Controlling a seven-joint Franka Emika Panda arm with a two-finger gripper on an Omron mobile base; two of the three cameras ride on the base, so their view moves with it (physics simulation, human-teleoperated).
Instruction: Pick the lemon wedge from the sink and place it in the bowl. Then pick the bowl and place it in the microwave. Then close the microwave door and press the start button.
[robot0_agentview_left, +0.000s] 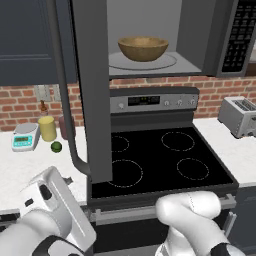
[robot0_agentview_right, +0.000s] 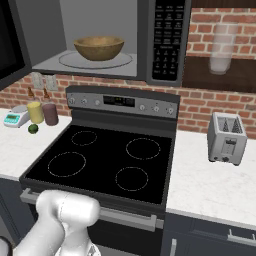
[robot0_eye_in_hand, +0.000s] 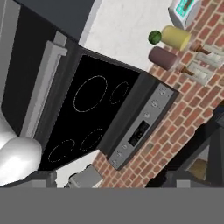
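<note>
- White arm segments sit closest to both base cameras, folded low in front of the stove's front edge.
- Leftmost in the left base view, the bench (robot0_agentview_left: 20, 165) carries a small scale (robot0_agentview_left: 25, 136), a yellow cylinder (robot0_agentview_left: 47, 128) and a dark-green ball (robot0_agentview_left: 56, 146), all near the brick wall, with bare white surface in front of them.
- Next, the microwave door (robot0_agentview_left: 92, 90) hangs swung out, edge-on, its curved bar handle (robot0_agentview_left: 65, 100) reaching down over the stove's left edge.
- The black stove top (robot0_agentview_left: 160, 160) lies bare across its four rings.
- Above it, the microwave (robot0_agentview_right: 100, 40) stands open; the bowl (robot0_agentview_left: 143, 48) rests on the turntable, with free room on either side.
- The button panel (robot0_agentview_right: 167, 37) is to the right of the cavity.
- A toaster (robot0_agentview_right: 227, 138) stands on the right bench, well apart from the stove.
- The tool is released, jaws wide, grasping nothing.
</note>
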